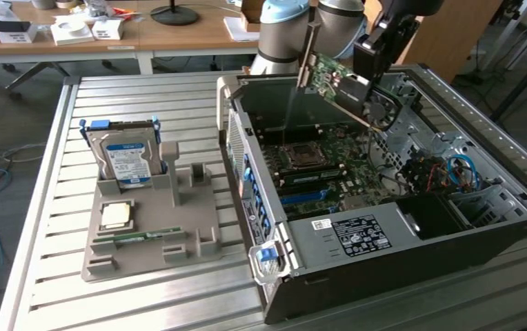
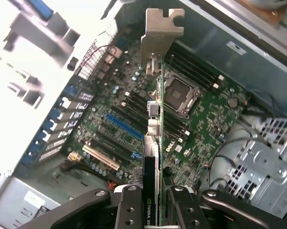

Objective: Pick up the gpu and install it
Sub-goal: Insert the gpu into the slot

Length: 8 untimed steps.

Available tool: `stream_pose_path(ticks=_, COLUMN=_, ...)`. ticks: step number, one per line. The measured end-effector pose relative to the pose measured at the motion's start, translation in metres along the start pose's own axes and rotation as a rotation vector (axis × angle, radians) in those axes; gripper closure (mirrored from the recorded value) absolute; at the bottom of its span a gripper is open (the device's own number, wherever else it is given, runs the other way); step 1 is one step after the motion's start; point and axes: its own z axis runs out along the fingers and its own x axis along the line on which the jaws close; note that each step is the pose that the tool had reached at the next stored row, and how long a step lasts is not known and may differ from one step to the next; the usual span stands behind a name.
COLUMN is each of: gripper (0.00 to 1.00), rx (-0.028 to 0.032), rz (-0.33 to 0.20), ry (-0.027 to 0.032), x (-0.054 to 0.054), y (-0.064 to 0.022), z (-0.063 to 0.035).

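Exterior view looks down obliquely; wrist view peers closely at shared motherboard (image 1: 345, 153) (image 2: 215, 119).

Even light fills the exterior view: the table (image 1: 43, 227) is bright around eight o'clock, the case (image 1: 411, 276) deeply shadowed at four o'clock. In the wrist view the tray (image 2: 38, 52) burns out to white glare, the bracket of the gpu (image 2: 155, 129) gleams pale, and the motherboard (image 2: 210, 119) is evenly lit.
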Motion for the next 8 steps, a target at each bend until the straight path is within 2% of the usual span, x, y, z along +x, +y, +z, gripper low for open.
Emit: stream_pose_path(ticks=8, gripper=0.74, rx=-0.0026, rz=-0.145, ry=0.0064, x=0.0001, y=-0.0001, z=0.0032)
